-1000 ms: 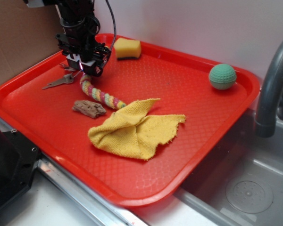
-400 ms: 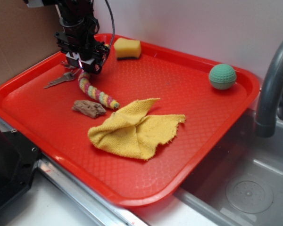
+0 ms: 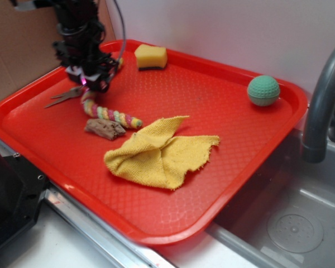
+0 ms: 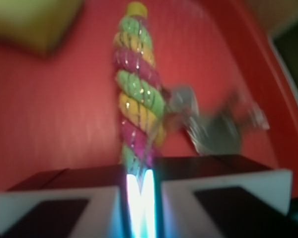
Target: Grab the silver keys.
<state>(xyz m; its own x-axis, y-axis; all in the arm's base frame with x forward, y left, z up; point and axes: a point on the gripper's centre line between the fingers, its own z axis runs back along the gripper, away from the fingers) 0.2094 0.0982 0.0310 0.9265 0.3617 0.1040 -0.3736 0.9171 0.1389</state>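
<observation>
Silver keys (image 3: pixel 64 96) lie left of the end effector (image 3: pixel 88 84), which pinches their ring.
Stay closed on the keys' ring, then lift.

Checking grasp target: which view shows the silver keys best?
Exterior. The silver keys lie sharp on the red tray, left of the hand and the braided rope. In the wrist view the keys are nearer but motion-blurred, right of the rope.
</observation>
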